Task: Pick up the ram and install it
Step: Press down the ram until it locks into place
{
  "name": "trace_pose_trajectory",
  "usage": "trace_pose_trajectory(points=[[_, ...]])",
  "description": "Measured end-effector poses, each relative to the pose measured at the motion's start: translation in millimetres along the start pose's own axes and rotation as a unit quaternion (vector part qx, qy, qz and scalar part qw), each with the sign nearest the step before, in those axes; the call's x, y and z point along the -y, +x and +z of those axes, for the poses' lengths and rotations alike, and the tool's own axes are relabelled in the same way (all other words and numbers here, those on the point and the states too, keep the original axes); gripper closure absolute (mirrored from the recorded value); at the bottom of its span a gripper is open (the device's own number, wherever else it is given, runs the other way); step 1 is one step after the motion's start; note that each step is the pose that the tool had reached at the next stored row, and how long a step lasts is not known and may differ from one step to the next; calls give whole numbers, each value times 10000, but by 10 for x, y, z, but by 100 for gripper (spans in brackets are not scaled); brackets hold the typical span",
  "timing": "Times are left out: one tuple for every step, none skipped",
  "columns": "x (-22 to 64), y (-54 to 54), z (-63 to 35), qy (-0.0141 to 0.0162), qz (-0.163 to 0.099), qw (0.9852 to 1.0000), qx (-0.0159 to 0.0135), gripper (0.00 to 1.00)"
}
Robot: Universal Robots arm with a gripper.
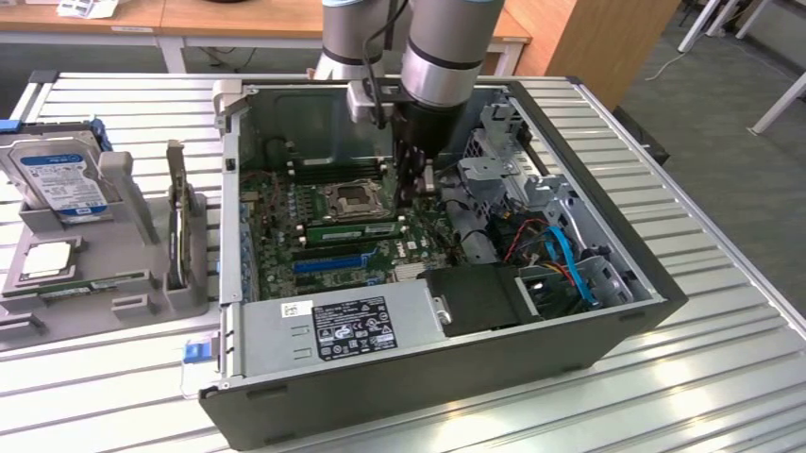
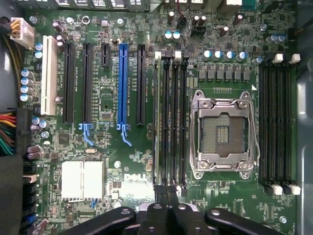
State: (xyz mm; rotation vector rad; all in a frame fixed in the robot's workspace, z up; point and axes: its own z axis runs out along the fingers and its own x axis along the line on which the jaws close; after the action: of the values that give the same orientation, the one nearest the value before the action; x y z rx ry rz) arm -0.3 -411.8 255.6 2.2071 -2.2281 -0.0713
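Note:
The ram (image 1: 357, 229) is a narrow green stick lying along a slot beside the CPU socket (image 1: 350, 198) on the motherboard inside the open computer case. In the wrist view it shows edge-on as a pale strip (image 2: 157, 117) in the slot nearest the blue expansion slot (image 2: 122, 83). My gripper (image 1: 421, 189) reaches down into the case over the end of these slots. Its black fingers (image 2: 161, 196) are pressed together, shut, with the tips of the gripper (image 2: 166, 188) right at the slots' end. Nothing shows between them.
The case walls (image 1: 592, 203) surround the arm. A power supply (image 1: 340, 326) and blue cables (image 1: 573, 264) sit at the near side. On the exterior view's left, a grey holder carries a hard drive (image 1: 57, 175), a chip (image 1: 44, 260) and an upright card (image 1: 180, 226). More slots (image 2: 276, 122) flank the socket (image 2: 225, 132).

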Motion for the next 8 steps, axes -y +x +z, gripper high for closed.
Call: trace_pose_trajectory(points=[[0,0,-10,0,0,10000,0,90],[-1,-1,-18,0,0,10000,1,90],[-1,-1,-23,0,0,10000,0,90],[-1,-1,-23,0,0,10000,1,90],[-1,-1,-23,0,0,10000,1,90],[-1,-1,-23,0,0,10000,1,90],[-1,-1,-23,0,0,10000,1,90],[-1,-1,-24,0,0,10000,0,90]])
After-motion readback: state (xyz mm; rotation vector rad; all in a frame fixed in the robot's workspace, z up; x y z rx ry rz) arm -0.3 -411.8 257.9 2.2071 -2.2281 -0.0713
